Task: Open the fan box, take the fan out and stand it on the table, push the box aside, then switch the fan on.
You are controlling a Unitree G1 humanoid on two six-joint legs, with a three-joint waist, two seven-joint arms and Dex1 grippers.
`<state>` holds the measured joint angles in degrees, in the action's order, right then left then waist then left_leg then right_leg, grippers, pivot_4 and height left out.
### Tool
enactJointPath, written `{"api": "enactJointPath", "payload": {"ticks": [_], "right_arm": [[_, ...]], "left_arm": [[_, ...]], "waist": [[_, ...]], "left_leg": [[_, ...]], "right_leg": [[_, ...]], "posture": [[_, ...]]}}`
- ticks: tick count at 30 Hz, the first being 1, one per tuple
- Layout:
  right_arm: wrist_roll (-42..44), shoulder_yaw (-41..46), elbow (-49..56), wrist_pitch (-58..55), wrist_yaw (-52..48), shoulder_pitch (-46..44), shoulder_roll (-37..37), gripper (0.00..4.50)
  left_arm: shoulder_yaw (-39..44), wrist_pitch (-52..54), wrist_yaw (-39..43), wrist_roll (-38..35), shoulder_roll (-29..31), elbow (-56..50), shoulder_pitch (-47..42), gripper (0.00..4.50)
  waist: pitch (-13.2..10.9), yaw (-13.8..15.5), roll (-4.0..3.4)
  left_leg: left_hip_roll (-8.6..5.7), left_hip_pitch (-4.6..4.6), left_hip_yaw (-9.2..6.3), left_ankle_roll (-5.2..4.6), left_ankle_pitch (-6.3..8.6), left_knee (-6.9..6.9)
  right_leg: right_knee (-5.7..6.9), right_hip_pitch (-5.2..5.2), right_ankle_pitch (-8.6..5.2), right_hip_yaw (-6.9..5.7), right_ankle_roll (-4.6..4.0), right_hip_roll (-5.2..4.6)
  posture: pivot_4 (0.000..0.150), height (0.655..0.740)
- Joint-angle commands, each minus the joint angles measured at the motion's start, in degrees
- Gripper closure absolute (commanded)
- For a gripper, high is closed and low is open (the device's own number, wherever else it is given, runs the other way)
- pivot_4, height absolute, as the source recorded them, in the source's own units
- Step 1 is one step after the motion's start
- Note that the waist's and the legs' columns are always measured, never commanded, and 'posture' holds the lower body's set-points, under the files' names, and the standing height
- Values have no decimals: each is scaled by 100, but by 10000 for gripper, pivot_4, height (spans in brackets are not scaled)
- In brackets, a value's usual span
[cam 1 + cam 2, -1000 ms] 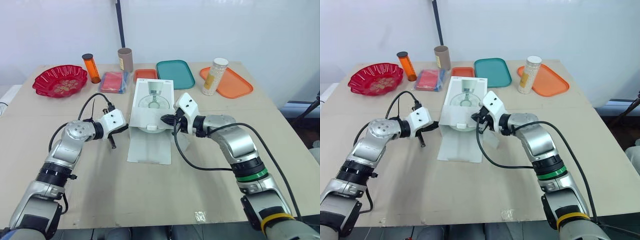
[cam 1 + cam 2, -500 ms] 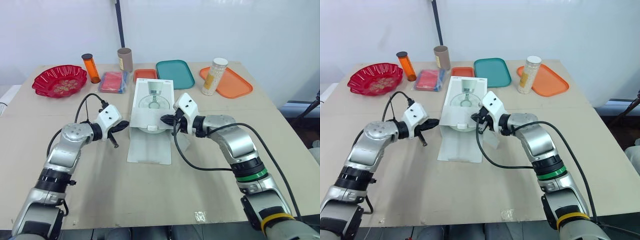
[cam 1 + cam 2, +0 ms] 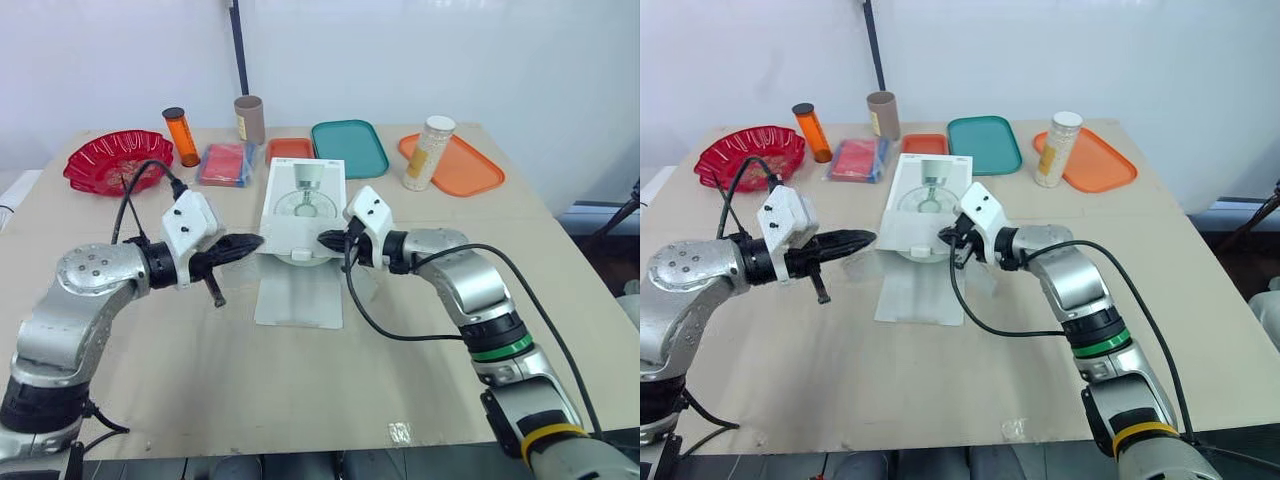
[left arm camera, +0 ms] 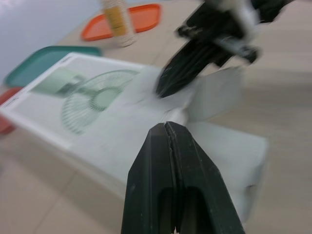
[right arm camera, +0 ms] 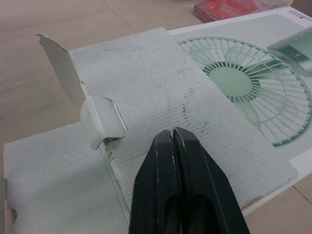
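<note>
The fan box point(image 3: 305, 205) lies flat on the counter point(image 3: 300, 390), its long lid flap point(image 3: 298, 295) folded out toward the robot. The fan presumably sits just inside the near mouth, though I can't make it out. To draw it out, one tool should pin the carton while the other reaches low past the tuck flap point(image 5: 102, 119). The left tool point(image 3: 240, 245) hovers beside the box's left edge, forearm level, fingers together. The right tool point(image 3: 330, 240), likewise closed and empty, points at the near right corner.
</note>
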<state>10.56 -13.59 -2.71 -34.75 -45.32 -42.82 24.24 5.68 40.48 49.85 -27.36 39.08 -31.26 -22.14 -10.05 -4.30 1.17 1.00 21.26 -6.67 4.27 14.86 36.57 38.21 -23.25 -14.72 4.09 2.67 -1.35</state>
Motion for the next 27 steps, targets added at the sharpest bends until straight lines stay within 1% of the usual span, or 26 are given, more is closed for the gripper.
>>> {"api": "enactJointPath", "payload": {"ticks": [1, 2, 4, 7, 12, 18, 22, 24, 25, 27], "right_arm": [[-74, 23, -88, 75, -73, -202, 44, 44647], [-87, 46, -135, 87, -81, -251, 52, 44647], [-100, 98, -207, 93, -100, -349, 84, 44647], [-111, 118, -250, 103, -134, -410, 124, 44647], [-133, 121, -278, 112, -184, -441, 174, 44647], [-167, 124, -246, 95, -257, -435, 253, 44647], [-192, 128, -229, 95, -315, -428, 351, 44647], [-241, 117, -270, 131, -348, -436, 417, 45000], [-261, 113, -287, 151, -370, -444, 451, 45000], [-284, 106, -339, 182, -394, -487, 475, 45000]], "left_arm": [[223, 619, -479, -655, -299, -349, 191, 45000], [228, 753, -655, -775, -450, -340, 276, 45000], [254, 1115, -1101, -1181, -943, -320, 525, 45000], [277, 1515, -1593, -1638, -1458, -403, 782, 45000], [245, 1789, -2102, -2048, -1818, -372, 1141, 45000], [538, 1872, -2754, -2564, -2400, 142, 1397, 45000], [737, 1737, -3154, -2884, -2943, 650, 1376, 45000], [669, 1666, -3257, -2850, -3094, 827, 1327, 39639], [615, 1625, -3306, -2803, -3169, 949, 1300, 38190], [621, 1589, -3364, -2849, -3289, 1152, 1220, 30837]], "waist": [[0, 0, 0], [0, 1, 0], [0, 1, 0], [-1, 2, 2], [-1, 4, 1], [0, 9, 0], [1, 24, 1], [1, 26, 1], [1, 30, 1], [1, 39, 1]], "left_leg": [[0, -1, 0, 0, 0, 1], [0, -2, 0, 0, 0, 1], [0, -3, 1, 0, 0, 2], [0, 2, -1, 0, 0, 2], [0, 0, 0, 0, 0, 1], [-1, -2, 1, 1, -1, 2], [-2, 0, 0, 1, -1, 2], [-3, 0, 0, 2, -1, 2], [-3, 0, 0, 2, -1, 2], [-4, -1, 0, 2, -1, 3]], "right_leg": [[1, 0, 0, 0, 0, 0], [1, 1, 1, 0, -1, 1], [1, 1, 1, 1, -2, 1], [-1, 0, 1, 0, -2, 0], [0, 0, 1, 1, -2, 0], [0, 1, 2, 2, -3, 0], [-2, 2, 2, 1, -3, -2], [-2, 2, 2, 1, -3, -2], [-2, 2, 2, 1, -3, -2], [-3, 3, 2, 1, -3, -3]], "posture": [[1500, 7400], [1500, 7400], [1500, 7400], [1500, 7400], [1500, 7400], [1500, 7400], [1500, 7400], [1500, 7400], [1500, 7400], [1500, 7400]]}}
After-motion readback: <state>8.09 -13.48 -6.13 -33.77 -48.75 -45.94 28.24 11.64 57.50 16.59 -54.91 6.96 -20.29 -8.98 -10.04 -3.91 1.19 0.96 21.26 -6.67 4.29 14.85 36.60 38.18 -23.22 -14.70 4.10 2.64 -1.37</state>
